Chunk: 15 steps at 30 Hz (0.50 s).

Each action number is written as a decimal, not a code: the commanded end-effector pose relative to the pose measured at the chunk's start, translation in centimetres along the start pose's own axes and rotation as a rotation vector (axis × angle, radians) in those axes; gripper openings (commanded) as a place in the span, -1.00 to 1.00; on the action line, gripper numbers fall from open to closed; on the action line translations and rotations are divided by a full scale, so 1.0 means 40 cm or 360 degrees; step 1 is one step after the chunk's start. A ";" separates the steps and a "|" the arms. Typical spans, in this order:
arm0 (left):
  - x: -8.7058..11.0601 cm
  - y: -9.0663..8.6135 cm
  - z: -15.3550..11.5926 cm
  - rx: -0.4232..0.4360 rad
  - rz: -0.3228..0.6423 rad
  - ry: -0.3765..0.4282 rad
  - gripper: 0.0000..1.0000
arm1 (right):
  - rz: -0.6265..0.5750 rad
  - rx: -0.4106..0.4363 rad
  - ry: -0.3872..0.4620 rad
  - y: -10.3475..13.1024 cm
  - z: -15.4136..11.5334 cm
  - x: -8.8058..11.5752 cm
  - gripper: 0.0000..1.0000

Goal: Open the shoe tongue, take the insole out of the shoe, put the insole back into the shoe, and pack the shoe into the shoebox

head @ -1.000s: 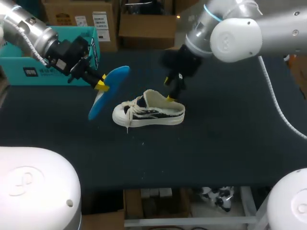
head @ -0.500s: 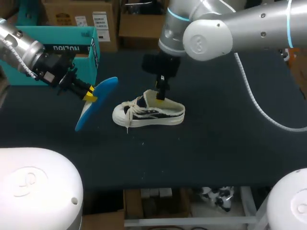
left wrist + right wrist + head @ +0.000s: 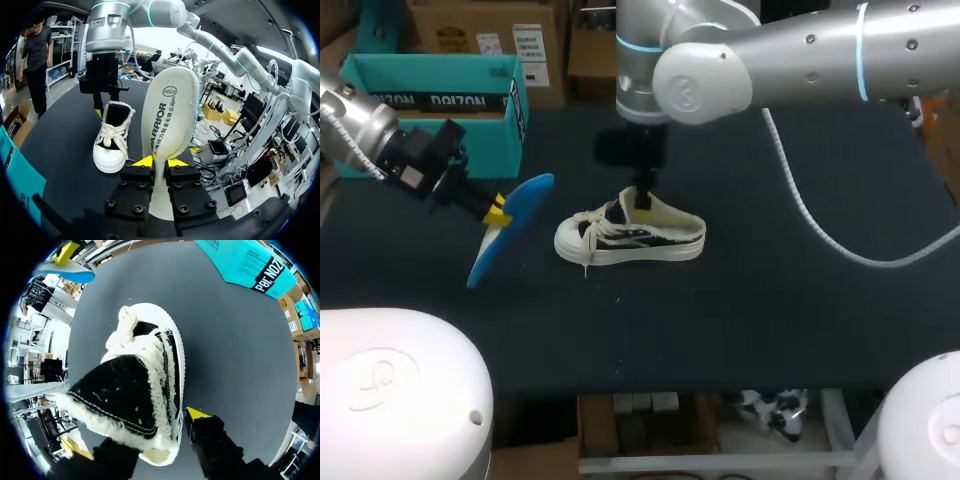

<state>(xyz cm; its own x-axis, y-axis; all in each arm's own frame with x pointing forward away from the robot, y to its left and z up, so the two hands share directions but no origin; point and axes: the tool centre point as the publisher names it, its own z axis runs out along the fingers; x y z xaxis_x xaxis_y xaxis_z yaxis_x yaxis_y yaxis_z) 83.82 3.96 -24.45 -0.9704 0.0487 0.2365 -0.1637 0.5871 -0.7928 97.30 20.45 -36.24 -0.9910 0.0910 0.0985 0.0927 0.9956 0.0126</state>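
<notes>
A white low-top shoe [image 3: 630,238] lies on its sole on the dark table [image 3: 770,300], toe to the left. My right gripper [image 3: 643,197] hangs over its raised tongue [image 3: 125,390]. The tongue, black with a fleecy edge, lies between the fingers, which are open; one yellow fingertip [image 3: 195,413] stands beside the shoe's wall. To the left of the shoe, above the table, my left gripper [image 3: 498,212] is shut on the blue insole [image 3: 510,228]. In the left wrist view the insole's white underside [image 3: 170,110] rises from the gripper [image 3: 160,162], with the shoe [image 3: 112,140] ahead.
The teal shoebox [image 3: 430,95] stands at the back left of the table, its opening up. Bare table lies in front of and to the right of the shoe.
My right arm has swung left, bringing its gripper from the shoe's heel side to the tongue, and its fingers have narrowed. My left arm has carried the insole left and lower.
</notes>
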 end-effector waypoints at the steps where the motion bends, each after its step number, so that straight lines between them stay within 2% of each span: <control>1: -0.005 0.002 0.007 0.0003 -0.0002 0.0001 -1.00 | 0.0024 0.0251 -0.0011 0.009 -0.005 0.006 -1.00; 6: -0.006 -0.003 0.013 -0.0002 0.0010 0.0007 -1.00 | 0.0076 0.0259 -0.0020 0.003 -0.008 0.016 -1.00; 15: -0.027 -0.039 0.038 0.0000 0.0076 0.0094 -1.00 | 0.0247 0.0160 -0.0045 -0.030 -0.026 0.050 -1.00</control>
<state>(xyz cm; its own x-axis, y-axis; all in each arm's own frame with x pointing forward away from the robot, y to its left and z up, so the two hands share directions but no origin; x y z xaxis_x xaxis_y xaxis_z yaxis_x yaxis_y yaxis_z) 83.86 2.29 -24.24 -0.9708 0.0967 0.2193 -0.1236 0.5820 -0.8038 95.96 20.00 -35.55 -0.9696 0.2330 0.0747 0.2226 0.9667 -0.1264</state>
